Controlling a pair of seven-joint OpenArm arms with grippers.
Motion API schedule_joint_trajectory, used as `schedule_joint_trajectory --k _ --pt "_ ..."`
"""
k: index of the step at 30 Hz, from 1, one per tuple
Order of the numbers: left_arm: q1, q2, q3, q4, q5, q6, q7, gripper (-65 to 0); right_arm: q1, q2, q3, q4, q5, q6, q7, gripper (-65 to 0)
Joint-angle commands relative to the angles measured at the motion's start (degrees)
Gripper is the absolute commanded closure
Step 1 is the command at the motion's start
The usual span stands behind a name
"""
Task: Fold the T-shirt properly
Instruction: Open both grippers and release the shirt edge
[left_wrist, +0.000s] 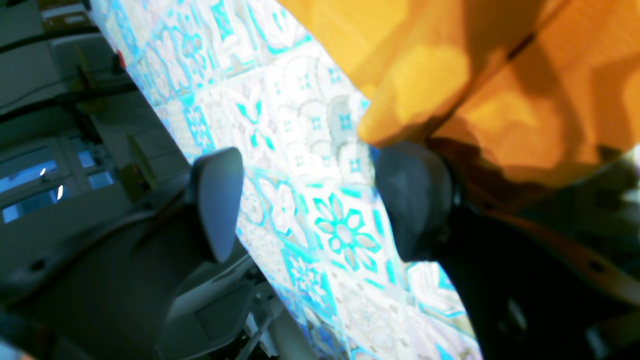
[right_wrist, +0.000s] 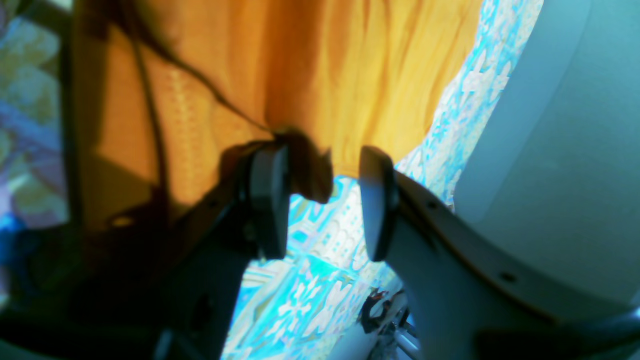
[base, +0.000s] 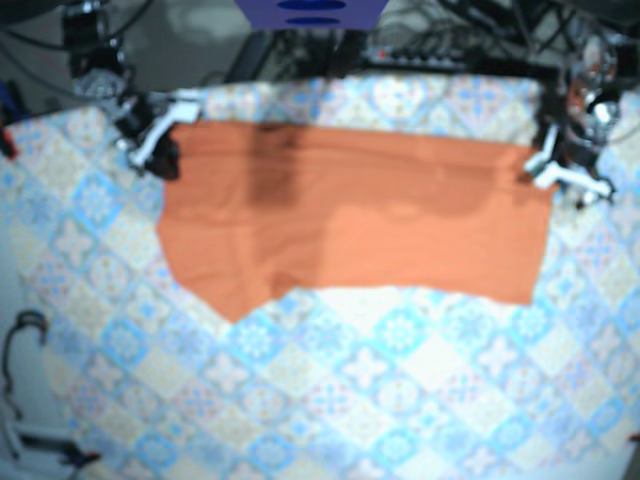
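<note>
The orange T-shirt (base: 350, 220) lies flat as a wide band across the far half of the patterned tablecloth (base: 380, 390), with a pointed flap at its lower left. My right gripper (base: 158, 142) sits at the shirt's top left corner. In the right wrist view it (right_wrist: 324, 205) is open, and a dark fold of the shirt's edge (right_wrist: 310, 175) hangs beside the left finger. My left gripper (base: 548, 165) is at the shirt's right edge. In the left wrist view it (left_wrist: 315, 205) is wide open over bare tablecloth, and the shirt (left_wrist: 450, 65) lies just past its right finger.
The table's edge (left_wrist: 165, 125) runs close to the left gripper's left finger, with dark floor beyond it. A cable loop (base: 22, 335) lies at the table's near left side. Wires and equipment (base: 450, 40) crowd the back edge.
</note>
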Motion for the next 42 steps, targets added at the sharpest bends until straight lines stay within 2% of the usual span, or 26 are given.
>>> schedule_joint_trajectory --k 1,8,18,31,42 --pt "-0.2 -1.2 -0.5 0.6 0.4 0.9 -0.3 -43.9 0.2 0.9 0.5 1.0 0.8 -1.1 0.1 -22.3" --pt "-0.2 -0.6 -2.8 0.6 0.4 1.0 -0.1 -43.9 0.2 0.8 2.1 1.0 0.9 -1.2 0.4 -22.2" --pt "-5.1 4.2 -2.2 -1.1 0.5 1.0 -0.1 -43.9 0.2 0.7 2.7 1.0 0.9 -1.2 0.5 -22.2" --pt "-7.3 4.2 -0.2 -8.5 0.4 1.0 -0.4 -43.9 0.2 0.7 2.7 1.0 0.9 -1.2 0.5 -22.2" --pt "-9.8 4.9 -0.3 -8.4 0.4 1.0 -0.5 -43.9 0.3 0.6 3.7 1.1 1.0 -1.2 0.4 -22.2"
